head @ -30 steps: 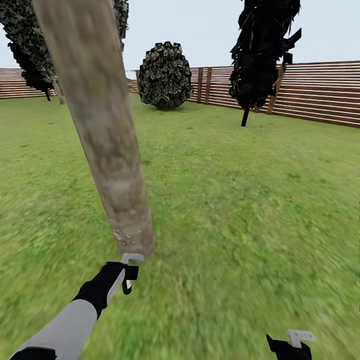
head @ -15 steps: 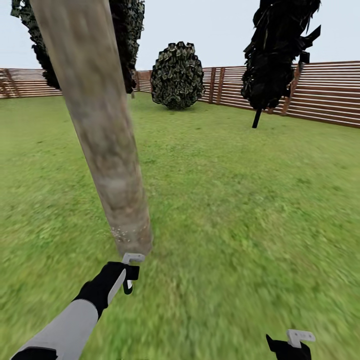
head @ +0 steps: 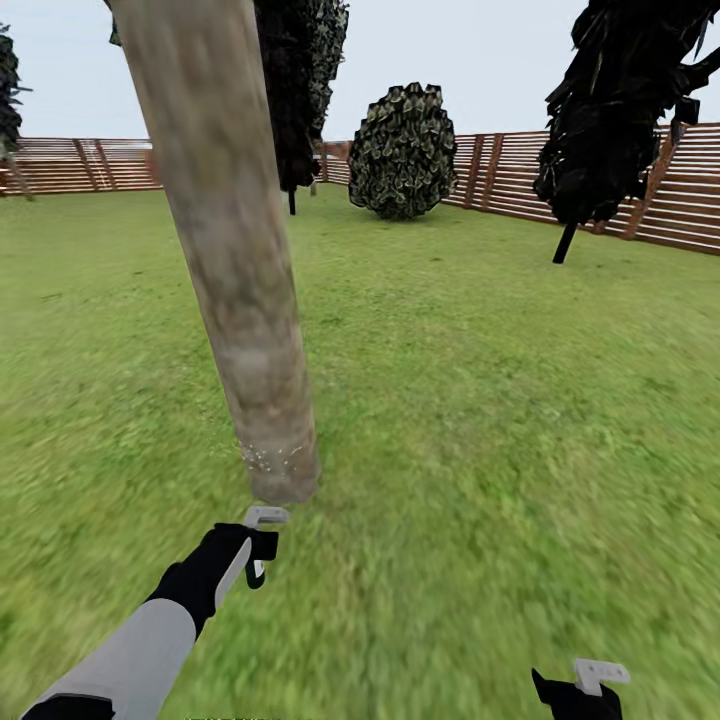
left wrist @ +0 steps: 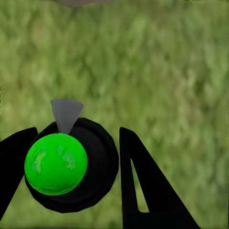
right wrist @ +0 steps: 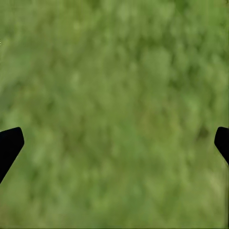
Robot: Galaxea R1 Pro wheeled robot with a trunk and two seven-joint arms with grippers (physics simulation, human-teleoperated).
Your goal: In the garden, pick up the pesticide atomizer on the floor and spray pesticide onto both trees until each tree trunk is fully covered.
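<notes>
A thick mottled grey-brown tree trunk [head: 235,260] rises from the grass floor [head: 480,420] right in front of me, with pale specks near its base [head: 270,460]. My left gripper [head: 258,545] sits just below the trunk's foot. In the left wrist view its black fingers [left wrist: 138,181] are shut on the pesticide atomizer [left wrist: 98,167], a round black body with a bright green top and a grey cone at its nozzle. My right gripper [head: 585,685] hangs low at the right, open over bare grass, its fingertips [right wrist: 10,143] wide apart.
A brown slatted fence [head: 640,185] closes the lawn at the back. A round bush [head: 403,150] stands mid-back. Dark thin-stemmed trees stand at the right [head: 610,120] and behind the trunk [head: 300,90]. Another tree [head: 8,110] shows at the far left edge.
The whole view has shifted right as the camera turned left; trunk, bush and dark trees slid rightward in the picture. Both arms hold the same place in the view.
</notes>
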